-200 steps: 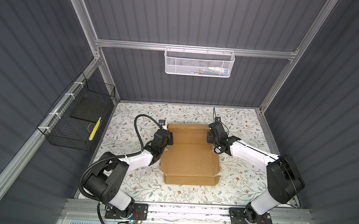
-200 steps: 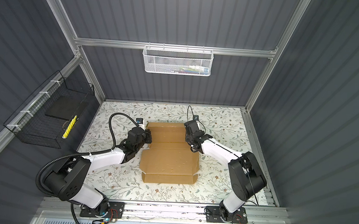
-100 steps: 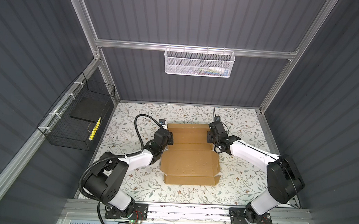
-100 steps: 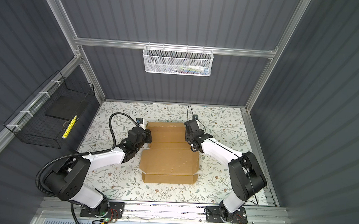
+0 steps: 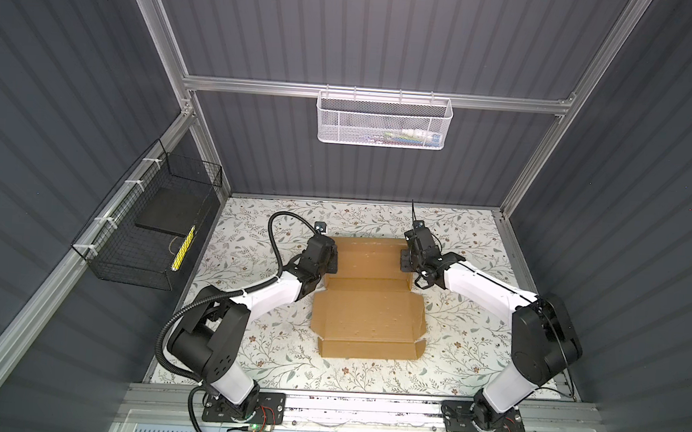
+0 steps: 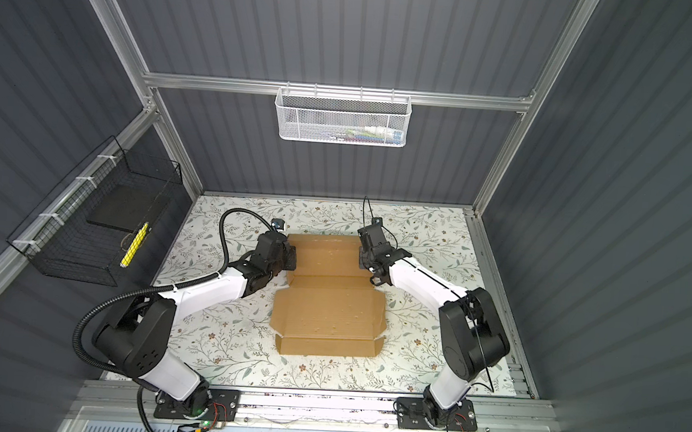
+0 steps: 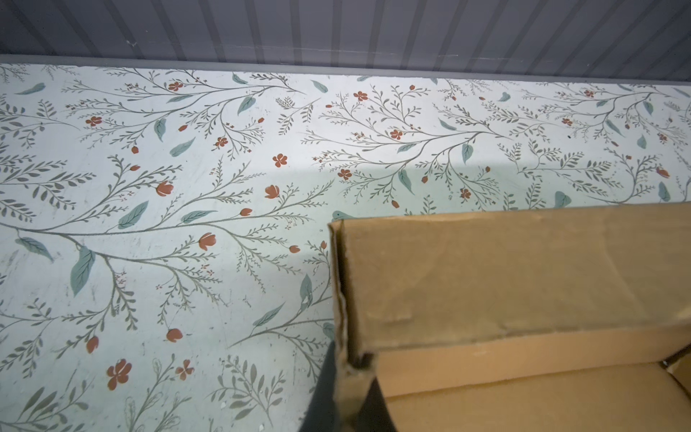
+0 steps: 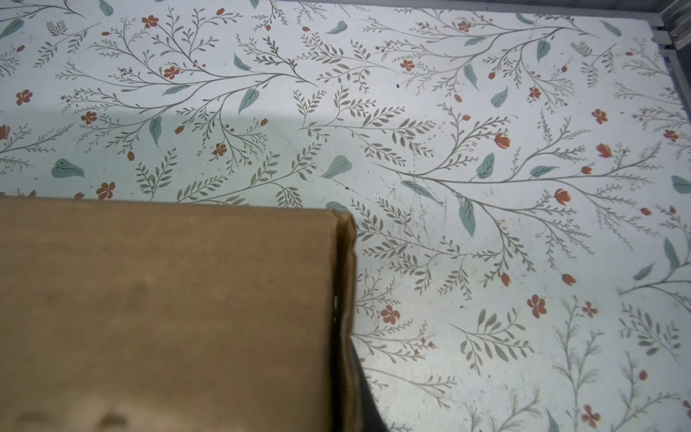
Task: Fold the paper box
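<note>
Right tool (image 8: 346, 377) nips tighter on the paper box (image 5: 366, 314) wall; left tool (image 7: 349, 392) pinches opposite. Walls toward the worktop (image 5: 284, 358) far edge stand; lid and flaps lie flat.

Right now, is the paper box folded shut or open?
Open. The paper box lies spread, near panel flat on the table; only its far walls stand up.

Paper box (image 5: 366, 318) was matt brown corrugated cardboard; table (image 5: 243, 235) was smooth, floral-printed; mesh basket (image 5: 384, 119), twelve o'clock, was white-coated metal.
</note>
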### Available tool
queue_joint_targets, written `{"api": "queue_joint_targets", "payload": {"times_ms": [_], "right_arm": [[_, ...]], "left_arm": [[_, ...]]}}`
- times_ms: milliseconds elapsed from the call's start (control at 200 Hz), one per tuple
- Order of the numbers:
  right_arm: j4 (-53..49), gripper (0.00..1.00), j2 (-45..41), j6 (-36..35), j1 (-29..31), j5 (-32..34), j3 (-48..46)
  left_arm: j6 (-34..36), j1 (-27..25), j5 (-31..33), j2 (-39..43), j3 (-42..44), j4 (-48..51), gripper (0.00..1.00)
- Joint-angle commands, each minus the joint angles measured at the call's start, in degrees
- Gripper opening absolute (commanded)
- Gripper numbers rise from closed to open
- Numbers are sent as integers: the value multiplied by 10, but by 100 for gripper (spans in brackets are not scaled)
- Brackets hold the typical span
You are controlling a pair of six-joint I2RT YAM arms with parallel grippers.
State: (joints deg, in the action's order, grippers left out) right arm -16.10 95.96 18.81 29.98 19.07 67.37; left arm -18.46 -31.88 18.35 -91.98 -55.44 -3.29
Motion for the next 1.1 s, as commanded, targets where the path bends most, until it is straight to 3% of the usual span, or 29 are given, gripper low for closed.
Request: {"api": "queue_joint_targets", "payload": {"times_ms": [0, 325, 771, 1091], "right_arm": [[-34, 9, 4, -4, -1, -38, 34], [-125, 8, 44, -7, -17, -83, 108], [-184, 8, 105, -23, -31, -127, 172], [-208, 9, 151, -33, -39, -144, 214]], "left_arm": [[24, -4, -45, -30, -57, 120, 0], [55, -4, -82, -110, -183, 270, 0], [76, -4, -132, -191, -285, 364, 0], [82, -4, -134, -234, -323, 398, 0]]}}
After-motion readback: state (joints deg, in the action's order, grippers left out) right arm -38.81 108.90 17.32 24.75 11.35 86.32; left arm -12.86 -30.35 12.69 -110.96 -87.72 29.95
